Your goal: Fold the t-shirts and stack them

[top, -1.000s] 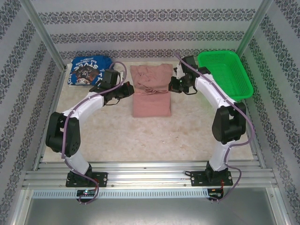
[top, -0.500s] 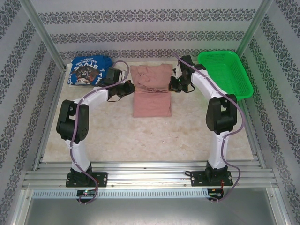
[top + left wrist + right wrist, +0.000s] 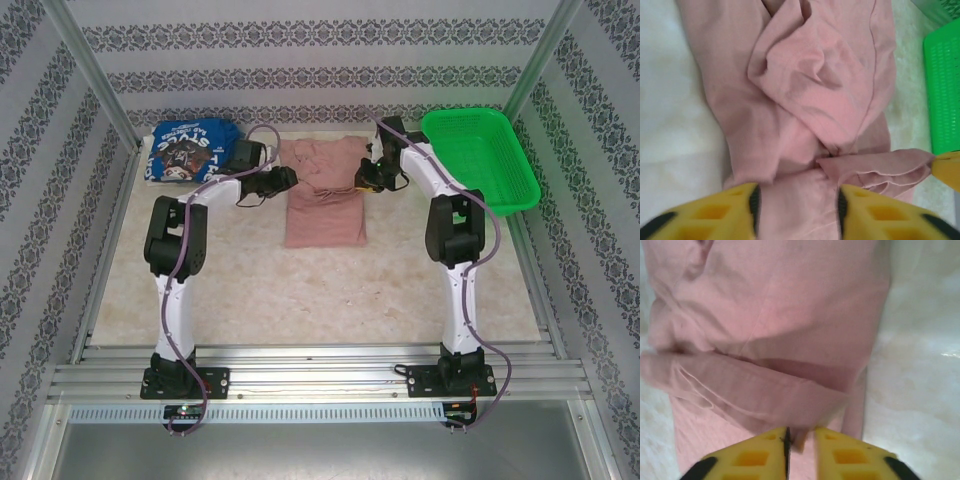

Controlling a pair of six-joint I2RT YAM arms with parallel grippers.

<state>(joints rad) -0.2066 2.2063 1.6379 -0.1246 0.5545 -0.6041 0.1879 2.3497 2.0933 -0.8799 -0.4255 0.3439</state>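
The dusty pink t-shirt (image 3: 322, 212) lies folded into a long strip at the back middle of the table, its far half rumpled. My left gripper (image 3: 288, 179) is at its left edge. In the left wrist view that gripper (image 3: 797, 212) stands open, with pink cloth (image 3: 810, 75) lying under the gap. My right gripper (image 3: 363, 180) is at the shirt's right edge. In the right wrist view the right gripper (image 3: 801, 447) is slightly open, and a small tip of a pink fold (image 3: 765, 390) sits loose in the gap. The royal blue t-shirt (image 3: 190, 150) lies folded at the back left.
A green mesh basket (image 3: 482, 160) stands at the back right, close to the right arm; its rim (image 3: 942, 90) shows in the left wrist view. Patterned walls and metal posts close in the table. Bare table lies in front of the pink shirt.
Both grippers have gone from shut to parted on the pink shirt. Both arms have reached further back, elbows swinging inward, and the grippers have closed in on the shirt's sides.
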